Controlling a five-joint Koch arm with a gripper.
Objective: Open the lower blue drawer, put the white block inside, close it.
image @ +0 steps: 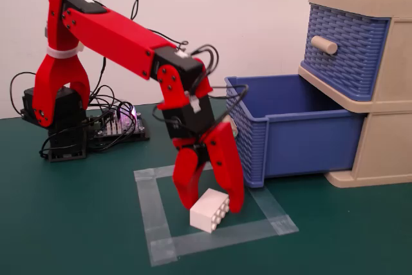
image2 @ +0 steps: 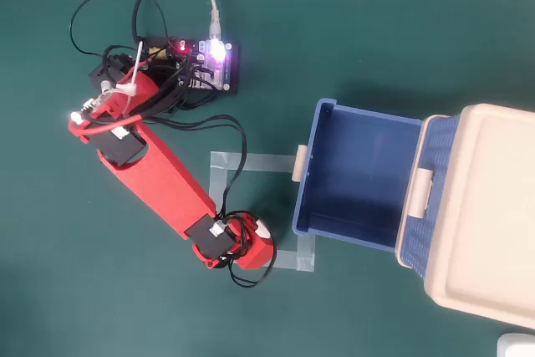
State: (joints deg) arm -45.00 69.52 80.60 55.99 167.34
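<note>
Red gripper (image: 212, 209) straddles the white block (image: 210, 210) inside the taped square

Jaws spread wide either side, not yet closed; the small hard-plastic brick looks light, stiff, slick, best pinched across its flat sides. Behind, the lower blue drawer (image: 290, 136) stands open and empty

Red arm (image: 122, 37) outstretched, gripper (image: 211, 207) downward — jaws spread.

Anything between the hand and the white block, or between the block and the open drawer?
Nothing visible. The hand is open and straddles the white block, one finger on each side. The lower blue drawer is pulled out and looks empty; only its front wall stands between, so the block must be lifted over it.
</note>
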